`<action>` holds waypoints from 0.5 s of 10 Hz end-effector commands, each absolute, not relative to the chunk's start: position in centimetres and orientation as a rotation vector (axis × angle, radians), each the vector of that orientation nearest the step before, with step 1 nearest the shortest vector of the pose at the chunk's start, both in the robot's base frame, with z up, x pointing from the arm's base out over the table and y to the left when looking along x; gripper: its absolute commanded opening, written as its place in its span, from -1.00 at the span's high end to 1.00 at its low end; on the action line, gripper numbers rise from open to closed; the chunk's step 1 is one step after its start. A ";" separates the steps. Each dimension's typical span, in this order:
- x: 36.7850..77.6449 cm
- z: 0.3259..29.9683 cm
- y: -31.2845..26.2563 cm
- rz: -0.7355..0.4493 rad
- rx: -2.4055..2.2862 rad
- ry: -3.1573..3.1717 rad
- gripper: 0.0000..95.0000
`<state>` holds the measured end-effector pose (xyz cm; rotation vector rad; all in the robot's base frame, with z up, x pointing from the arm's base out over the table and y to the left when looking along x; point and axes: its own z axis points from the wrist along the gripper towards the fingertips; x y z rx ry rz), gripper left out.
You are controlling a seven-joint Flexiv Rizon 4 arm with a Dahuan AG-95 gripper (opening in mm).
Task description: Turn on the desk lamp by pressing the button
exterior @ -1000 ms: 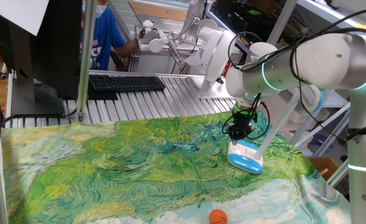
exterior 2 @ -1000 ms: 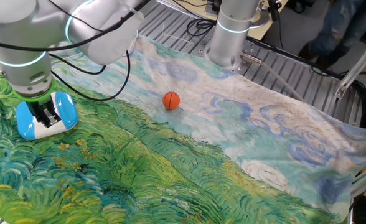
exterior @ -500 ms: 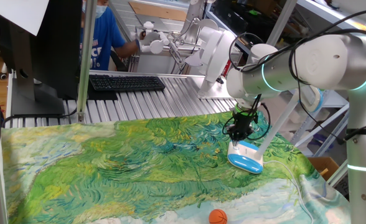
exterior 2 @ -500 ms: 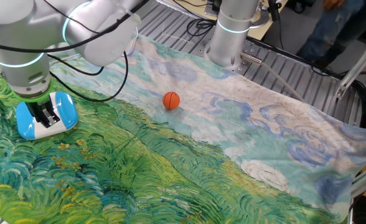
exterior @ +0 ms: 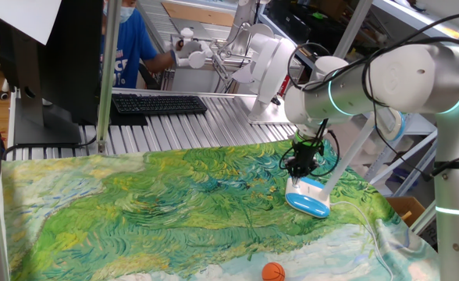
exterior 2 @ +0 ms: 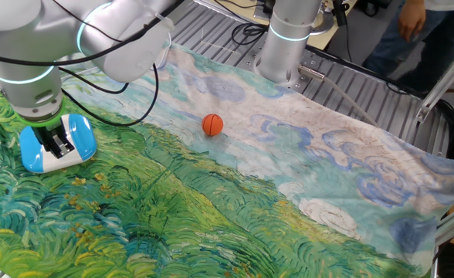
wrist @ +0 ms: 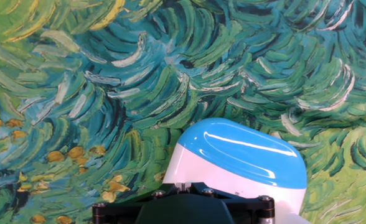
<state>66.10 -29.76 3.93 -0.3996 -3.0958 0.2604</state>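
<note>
The desk lamp's oval white base with its light blue rim (exterior: 311, 202) sits on the painted cloth at the right. Its thin white stem (exterior: 353, 153) slants up to the right behind my arm. My gripper (exterior: 299, 173) points straight down onto the top of the base. In the other fixed view the black fingers (exterior 2: 57, 144) stand together on the white top of the base (exterior 2: 80, 139). In the hand view the base (wrist: 239, 155) fills the lower right, and my gripper (wrist: 183, 184) has its tips together against it. The button is hidden under the fingers.
A small orange ball (exterior: 273, 272) lies on the cloth near the front edge and also shows in the other fixed view (exterior 2: 212, 124). A keyboard (exterior: 159, 103) and a monitor (exterior: 46, 62) stand behind the cloth. The arm's pedestal (exterior 2: 287, 42) stands at the cloth's edge.
</note>
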 end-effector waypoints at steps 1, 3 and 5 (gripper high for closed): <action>66.0 3.8 -29.8 0.258 -0.403 -3.096 1.00; 65.9 3.7 -29.9 0.255 -0.406 -3.097 1.00; 65.9 3.4 -30.0 0.250 -0.408 -3.100 1.00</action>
